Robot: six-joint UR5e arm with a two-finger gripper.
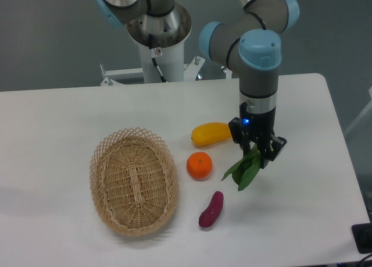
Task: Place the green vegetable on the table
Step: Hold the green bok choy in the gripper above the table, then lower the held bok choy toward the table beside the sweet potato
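Camera view: we look down at an angle on a white tabletop point(70, 110) with the arm reaching in from the far side.
Arm: we see its grey and light-blue wrist pointing down at a slant over the right half of the tabletop.
Gripper point(258, 152): it hangs at the end of the wrist, dark-bodied, with a small blue light on its housing.
Jaws: we see them closed narrowly on the green vegetable, pinching its upper end.
Green vegetable point(244, 171): it sits in the jaws, its dark leaves trailing down and to the left below the fingertips; the stalk end is hidden between the fingers.
Height of the vegetable: we cannot tell whether the leaf tips touch the tabletop or hang above it.
Yellow fruit point(211, 134): it lies on the tabletop just left of the gripper, apart from the fingers.
Orange point(199, 165): it sits in front of the yellow fruit, not touching the leaf tips.
Purple piece point(211, 209): it lies tilted on the tabletop, nearer to us than the orange and below-left of the leaves.
Wicker basket point(102, 162): oval, it stands on the left part of the tabletop, well apart from the gripper.
Mount: we see the arm's pale pedestal point(158, 52) behind the far edge.
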